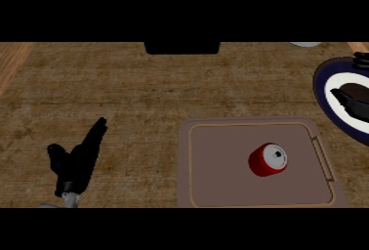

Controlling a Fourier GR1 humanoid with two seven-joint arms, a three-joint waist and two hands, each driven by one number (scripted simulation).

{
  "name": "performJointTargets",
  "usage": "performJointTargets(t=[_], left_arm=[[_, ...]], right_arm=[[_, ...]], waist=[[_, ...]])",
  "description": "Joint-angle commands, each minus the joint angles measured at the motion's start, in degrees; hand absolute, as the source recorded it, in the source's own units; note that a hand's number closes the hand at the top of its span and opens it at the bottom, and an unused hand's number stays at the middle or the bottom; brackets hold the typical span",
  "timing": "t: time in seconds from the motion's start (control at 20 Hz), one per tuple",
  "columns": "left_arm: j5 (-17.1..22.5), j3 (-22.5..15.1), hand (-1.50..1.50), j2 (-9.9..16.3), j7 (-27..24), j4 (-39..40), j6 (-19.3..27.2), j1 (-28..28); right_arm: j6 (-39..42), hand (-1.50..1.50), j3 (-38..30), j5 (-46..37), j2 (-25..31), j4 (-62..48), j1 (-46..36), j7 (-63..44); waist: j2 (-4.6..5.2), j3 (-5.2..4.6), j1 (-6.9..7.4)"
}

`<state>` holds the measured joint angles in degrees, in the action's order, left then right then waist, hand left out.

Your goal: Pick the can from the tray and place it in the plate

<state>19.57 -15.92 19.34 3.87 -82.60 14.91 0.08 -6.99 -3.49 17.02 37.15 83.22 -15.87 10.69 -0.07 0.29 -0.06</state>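
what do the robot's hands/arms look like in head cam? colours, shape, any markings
The left hand is matte black all over, with long slim fingers and a shorter thumb. A short grey metallic wrist section joins it at the view's lower edge. No cables, markings or sleeves are visible. The right hand shows only partly at the view's right edge, over the plate; it is black too, and its forearm is out of view.

We are looking down on a kitchen, and the wood-grained surface says so first: it fills the view like a counter top, with a paler plank strip along its left edge. A brown serving tray with a raised rim sits toward the near right corner, carrying a red can. At the right edge we see a white plate with a dark blue rim.
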Motion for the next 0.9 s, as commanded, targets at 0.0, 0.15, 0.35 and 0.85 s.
performJointTargets(t=[0.0, 0.15, 0.35, 0.85], left_arm=[[0.9, -1.0, 0.0, -1.7, 4.5, 0.9, -1.4, 0.0], [0.5, 1.3, 0.0, -1.7, 3.0, 4.5, -4.0, -1.8], [-1.0, -0.1, 0.0, -2.8, 4.5, 2.9, -0.9, -1.8], [-0.7, 0.6, 0.0, -3.4, 6.3, 1.6, -2.0, -1.6]], right_arm=[[2.9, -1.5, -3.1, 2.9, -2.0, 1.6, 2.8, 3.6], [9.0, -1.5, -4.6, 2.0, 0.3, 0.8, 5.7, 6.3], [14.3, -1.5, -2.4, -1.6, 9.9, 4.1, 8.1, -0.2], [22.4, -1.5, 6.1, -8.1, 19.5, 17.4, 4.9, -19.0]], waist=[[0.02, -0.27, -0.25], [0.05, -0.29, -0.23], [0.02, -0.36, -0.75], [0.04, -0.37, 0.15]])
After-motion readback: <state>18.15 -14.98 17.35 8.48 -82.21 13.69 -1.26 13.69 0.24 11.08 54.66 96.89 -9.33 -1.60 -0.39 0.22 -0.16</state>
